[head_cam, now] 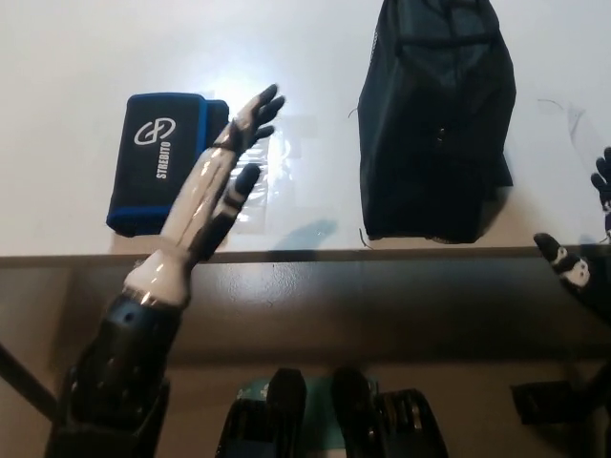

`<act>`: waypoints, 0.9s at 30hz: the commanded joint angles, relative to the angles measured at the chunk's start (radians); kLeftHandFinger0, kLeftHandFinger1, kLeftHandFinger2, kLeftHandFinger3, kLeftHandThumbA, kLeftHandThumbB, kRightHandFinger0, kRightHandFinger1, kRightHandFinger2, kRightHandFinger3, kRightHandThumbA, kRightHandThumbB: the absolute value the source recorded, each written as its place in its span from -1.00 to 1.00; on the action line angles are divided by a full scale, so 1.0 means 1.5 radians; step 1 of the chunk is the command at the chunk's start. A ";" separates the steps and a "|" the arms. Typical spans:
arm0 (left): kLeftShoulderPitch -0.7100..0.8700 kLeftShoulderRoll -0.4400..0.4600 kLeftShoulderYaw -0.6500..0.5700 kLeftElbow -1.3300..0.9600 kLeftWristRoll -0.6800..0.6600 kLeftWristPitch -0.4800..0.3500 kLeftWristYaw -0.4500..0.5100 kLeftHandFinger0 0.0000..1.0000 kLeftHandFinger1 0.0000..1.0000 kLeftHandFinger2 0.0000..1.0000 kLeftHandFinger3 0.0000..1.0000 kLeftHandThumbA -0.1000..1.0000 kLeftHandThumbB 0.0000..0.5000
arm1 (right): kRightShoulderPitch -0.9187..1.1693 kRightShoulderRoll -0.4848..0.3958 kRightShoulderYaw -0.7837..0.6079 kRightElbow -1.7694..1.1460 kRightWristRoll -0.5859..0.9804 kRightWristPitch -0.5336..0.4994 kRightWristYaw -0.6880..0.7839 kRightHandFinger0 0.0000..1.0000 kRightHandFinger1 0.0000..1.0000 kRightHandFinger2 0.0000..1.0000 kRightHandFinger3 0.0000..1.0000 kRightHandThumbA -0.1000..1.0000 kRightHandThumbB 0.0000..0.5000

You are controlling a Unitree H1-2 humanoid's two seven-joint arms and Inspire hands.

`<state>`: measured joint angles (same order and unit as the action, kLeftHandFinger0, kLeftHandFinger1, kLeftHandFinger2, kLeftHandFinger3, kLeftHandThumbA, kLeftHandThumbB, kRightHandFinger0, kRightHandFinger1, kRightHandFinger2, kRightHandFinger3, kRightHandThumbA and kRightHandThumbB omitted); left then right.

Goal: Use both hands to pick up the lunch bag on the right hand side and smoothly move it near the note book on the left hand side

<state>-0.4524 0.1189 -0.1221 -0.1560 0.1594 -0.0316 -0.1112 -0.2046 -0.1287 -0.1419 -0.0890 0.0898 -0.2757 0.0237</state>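
Lunch bag [436, 124] right of left robot hand [229, 157]

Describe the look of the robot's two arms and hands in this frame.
The left hand is white on the back with dark grey fingers; its forearm is a glossy white shell running into a dark grey, textured upper section. The right hand is black, with a small white marking near its lower part, and is mostly cut off by the picture's right edge. No cables show on either.
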 commanded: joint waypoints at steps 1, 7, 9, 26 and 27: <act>-0.062 -0.015 -0.006 0.028 0.027 0.017 0.009 1.00 1.00 1.00 1.00 1.00 0.06 | -0.042 0.006 -0.009 0.007 0.006 0.019 -0.021 1.00 1.00 1.00 1.00 1.00 -0.03; -0.103 -0.036 -0.015 0.072 0.031 0.021 0.007 1.00 1.00 1.00 1.00 1.00 0.04 | -0.073 0.012 -0.010 0.028 0.009 0.026 -0.024 1.00 1.00 1.00 1.00 1.00 -0.08; -0.113 -0.046 -0.015 0.083 0.027 0.027 0.007 1.00 1.00 1.00 1.00 1.00 0.05 | -0.082 0.010 -0.008 0.033 0.014 0.030 -0.021 1.00 1.00 1.00 1.00 1.00 -0.09; -0.226 -0.111 -0.004 0.271 0.003 0.009 0.023 1.00 1.00 1.00 1.00 1.00 0.23 | -0.174 0.031 -0.007 0.136 0.050 0.038 -0.017 1.00 1.00 1.00 1.00 1.00 -0.17; -0.234 -0.113 -0.002 0.286 0.002 0.009 0.026 1.00 1.00 1.00 1.00 1.00 0.22 | -0.179 0.033 -0.006 0.143 0.060 0.040 -0.011 1.00 1.00 1.00 1.00 1.00 -0.13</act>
<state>-0.7231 -0.0345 -0.1423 0.2270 0.1727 0.0139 -0.1066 -0.4112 -0.0893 -0.1437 0.1100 0.1210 -0.2150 -0.0032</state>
